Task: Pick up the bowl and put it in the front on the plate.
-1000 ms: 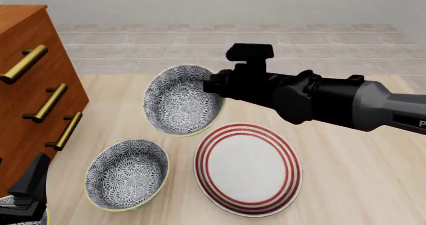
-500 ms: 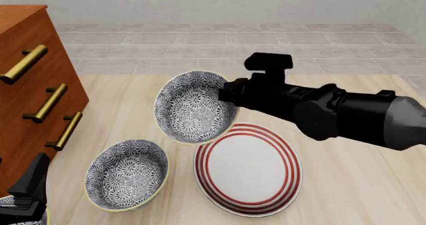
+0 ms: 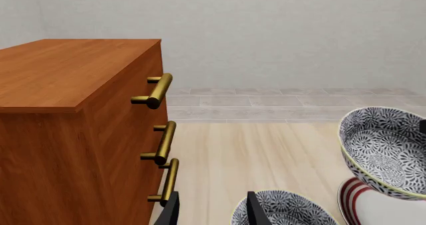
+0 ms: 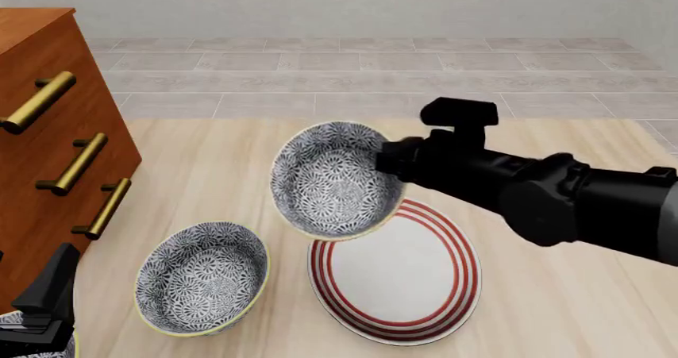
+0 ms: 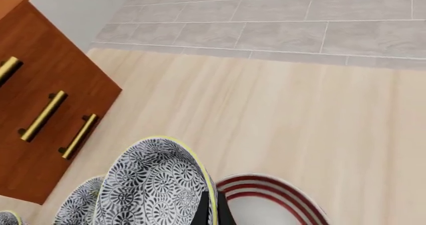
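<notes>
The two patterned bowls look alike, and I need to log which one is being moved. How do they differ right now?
The bowl is held off the table by the right gripper, tilted steeply so its inside faces the camera, overlapping the plate's far rim. The other bowl sits upright on the table left of the plate, untouched. Both share the blue-and-white floral pattern and yellowish rim.

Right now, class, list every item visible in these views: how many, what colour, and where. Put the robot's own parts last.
bowl: one, blue-and-white floral, tilted in the air over the plate's far-left edge.
second bowl: one, same pattern, on the table left of the plate.
plate: one, white with red rings, on the table.
drawer cabinet: one, brown wood with brass handles, far left.
right gripper: black, shut on the bowl's rim.
left gripper: black, open, low at the near left.
</notes>
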Robot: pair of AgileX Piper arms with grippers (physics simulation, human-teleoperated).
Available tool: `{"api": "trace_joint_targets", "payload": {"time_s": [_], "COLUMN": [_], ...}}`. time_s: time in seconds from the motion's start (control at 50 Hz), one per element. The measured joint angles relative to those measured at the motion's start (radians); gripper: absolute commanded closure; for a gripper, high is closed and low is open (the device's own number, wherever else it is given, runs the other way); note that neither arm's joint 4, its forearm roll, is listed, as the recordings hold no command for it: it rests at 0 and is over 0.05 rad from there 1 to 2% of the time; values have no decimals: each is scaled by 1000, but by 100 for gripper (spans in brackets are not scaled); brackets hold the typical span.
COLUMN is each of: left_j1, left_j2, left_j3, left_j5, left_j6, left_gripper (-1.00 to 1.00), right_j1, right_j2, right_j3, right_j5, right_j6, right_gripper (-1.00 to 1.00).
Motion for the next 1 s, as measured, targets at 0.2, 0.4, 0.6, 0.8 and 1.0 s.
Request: {"api": "trace_joint_targets", "payload": {"time_s": [0.2, 0.4, 0.6, 0.8, 1.0], "left_j1": [0, 0, 0, 0, 0], "left_j2": [0, 0, 0, 0, 0], "left_j3": [0, 0, 0, 0, 0], "left_j5": [0, 0, 0, 0, 0], "left_j6": [0, 0, 0, 0, 0], "left_gripper": [-100, -100, -100, -100, -100], "right_j1": [-13, -24, -24, -30, -36], "right_j2": [-29, -56, -82, -101, -114], "right_j3": [33, 73, 114, 153, 193], "right_j5": [1, -3, -5, -11, -32], "right_j6": [5, 16, 32, 40, 56], "right_gripper": [100, 100, 100, 100, 100]}}
